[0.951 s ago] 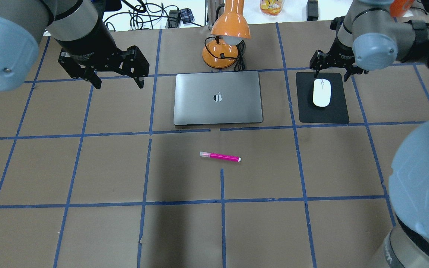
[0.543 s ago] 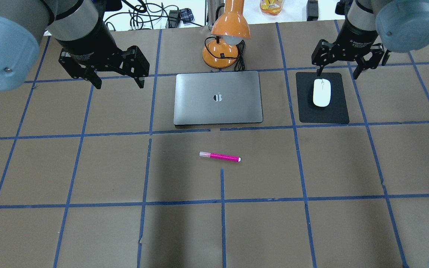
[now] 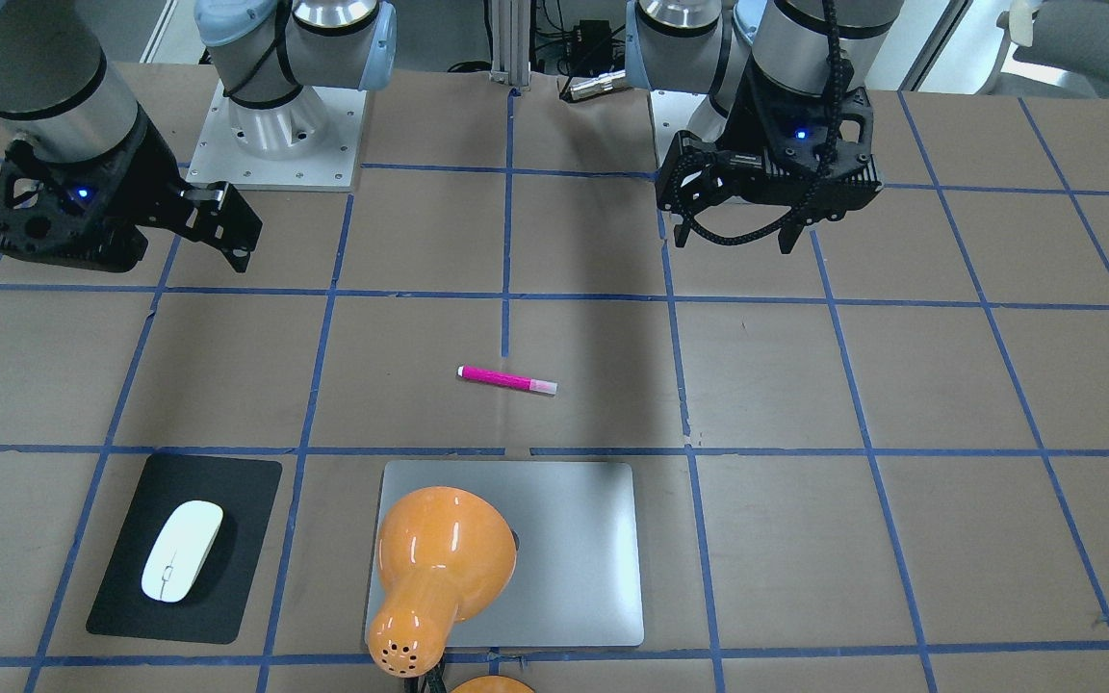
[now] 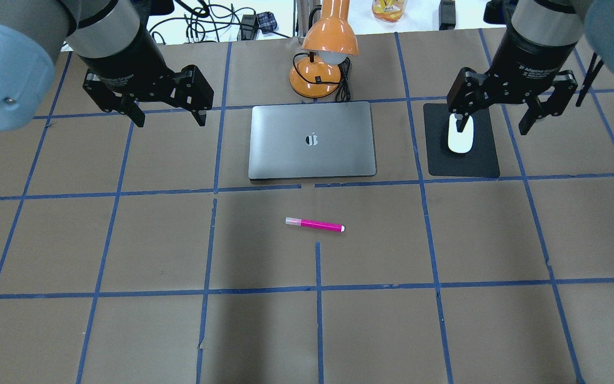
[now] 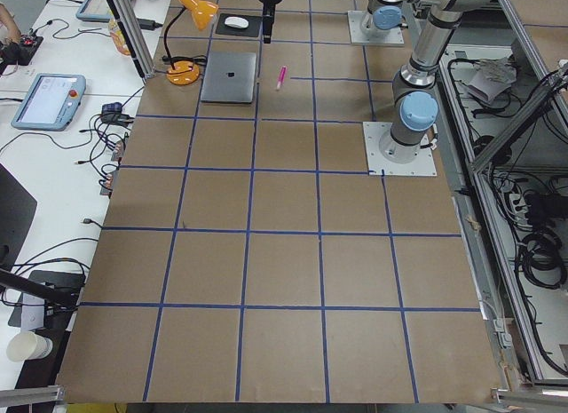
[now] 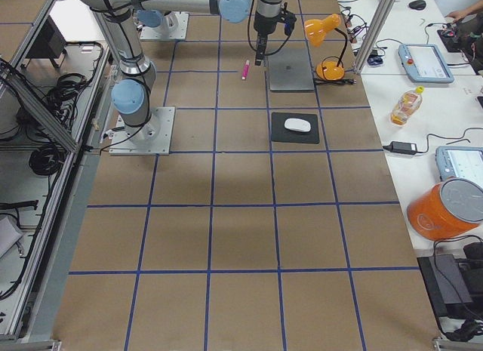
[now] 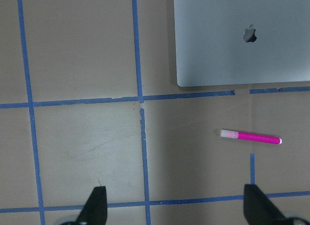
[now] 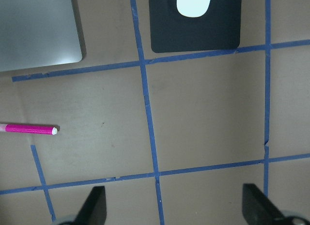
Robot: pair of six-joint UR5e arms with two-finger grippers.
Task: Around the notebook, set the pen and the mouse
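Observation:
The silver-grey notebook [image 4: 312, 140] lies shut at the table's far centre. The pink pen [image 4: 315, 224] lies by itself on the brown paper in front of it, also seen in the left wrist view [image 7: 250, 136]. The white mouse [image 4: 460, 143] rests on a black mat [image 4: 477, 160] to the right of the notebook. My right gripper [image 4: 493, 129] hangs open above the mat, one finger crossing the mouse's far end. My left gripper [image 4: 170, 120] hangs open in the air to the left of the notebook, holding nothing.
An orange desk lamp [image 4: 328, 48] stands just behind the notebook, its head leaning over the far edge. Cables and a bottle lie on the white bench beyond the table. Blue tape lines grid the brown paper.
My right gripper has come nearer and slightly right and risen much higher, and its elbow has swung out of the overhead view. The left arm, pen, mouse and notebook have not moved.

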